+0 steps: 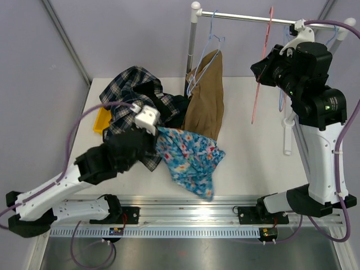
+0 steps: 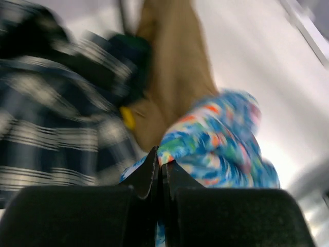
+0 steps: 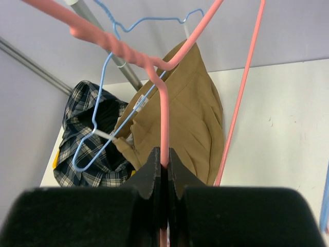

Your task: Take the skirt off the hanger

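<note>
My left gripper (image 2: 160, 155) pinches the floral garment (image 2: 221, 139), right gripper (image 3: 163, 154) clamps a pink hanger (image 3: 163, 110). Mid-left, the tartan garment (image 1: 132, 87) overlaps the yellow bin (image 1: 101, 122).

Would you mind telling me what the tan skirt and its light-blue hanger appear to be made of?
The skirt looks like woven cloth, matte plain tan, perhaps cotton or a blend: it hangs in soft folds without shine. The hanger looks like thin metal wire with a smooth light-blue coating, judging by its tight bends and even colour; plastic cannot be ruled out.
</note>
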